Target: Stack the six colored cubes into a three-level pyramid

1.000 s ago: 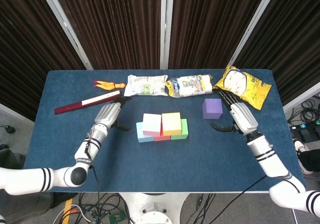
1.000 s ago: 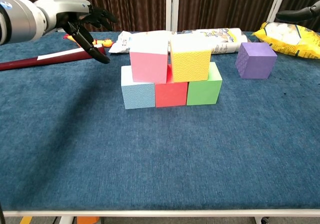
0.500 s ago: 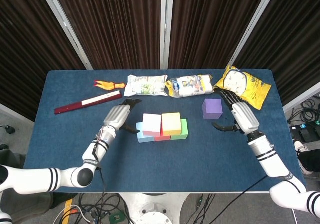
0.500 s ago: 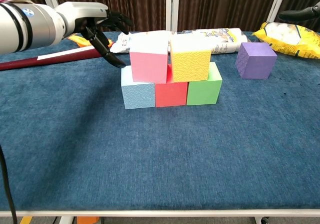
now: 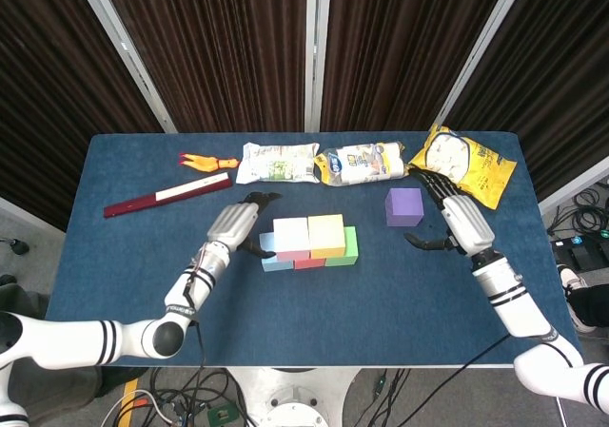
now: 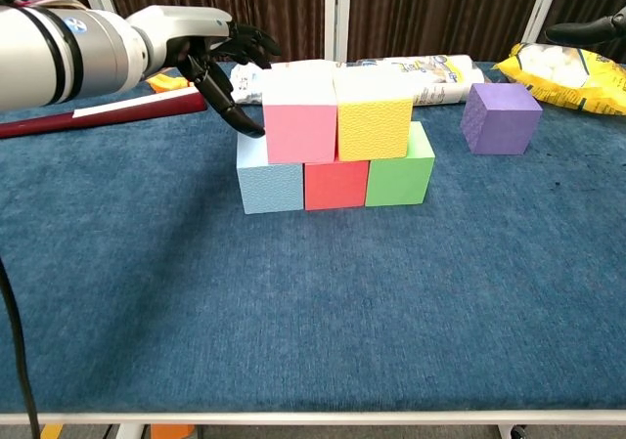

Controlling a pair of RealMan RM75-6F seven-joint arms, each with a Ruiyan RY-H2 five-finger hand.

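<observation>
Light blue (image 6: 270,180), red (image 6: 335,184) and green (image 6: 401,173) cubes form a row mid-table, with a pink cube (image 6: 300,121) and a yellow cube (image 6: 373,114) sitting side by side on top. A purple cube (image 5: 404,206) stands alone to the right. My left hand (image 6: 220,58) is open, its fingertips touching the pink cube's left face. My right hand (image 5: 447,216) is open just right of the purple cube, not touching it; the chest view shows only its fingertips at the top right edge.
Along the back edge lie a snack bag (image 5: 276,162), a second bag (image 5: 360,162) and a yellow popcorn bag (image 5: 463,164). A dark red stick (image 5: 166,196) and a small orange toy (image 5: 197,161) lie at the back left.
My left hand moved right to the stack and pushed the pink cube right until it sits flush against the yellow one. The right hand stayed put.
</observation>
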